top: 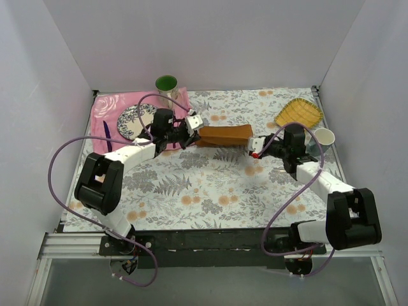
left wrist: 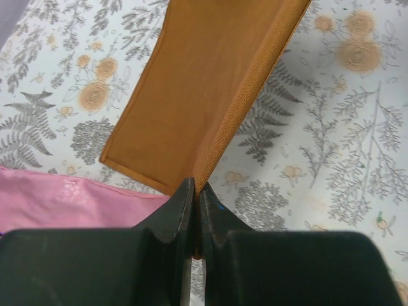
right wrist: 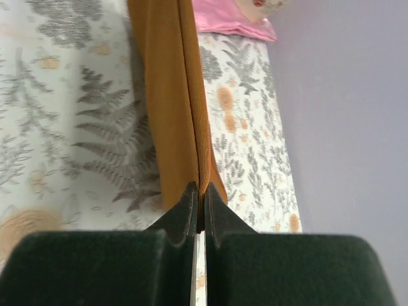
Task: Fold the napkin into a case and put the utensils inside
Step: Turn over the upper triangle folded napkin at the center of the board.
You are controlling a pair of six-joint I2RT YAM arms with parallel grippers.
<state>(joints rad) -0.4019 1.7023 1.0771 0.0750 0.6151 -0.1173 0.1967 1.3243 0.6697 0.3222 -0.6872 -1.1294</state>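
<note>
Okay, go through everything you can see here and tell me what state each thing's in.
Napkin, hanging open, stretched between both grippers.
Left gripper, shut on one end of the napkin.
Right gripper, shut on the other end.
Green cup, upright.
White cup, upright.
Plate, flat on the pink cloth.
Yellow tray, lying flat.

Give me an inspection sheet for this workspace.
Surface: floral tablecloth, flat.
Job's things: napkin, an open cloth stretched between the arms; slim purple piece, perhaps a utensil, on the pink cloth.
Clutter: patterned plate, green cup, yellow tray, white cup.
Grippers: left gripper and right gripper each shut on a napkin end.
Cables: purple cables loop beside both arms.
Surroundings: plain grey walls.
</note>
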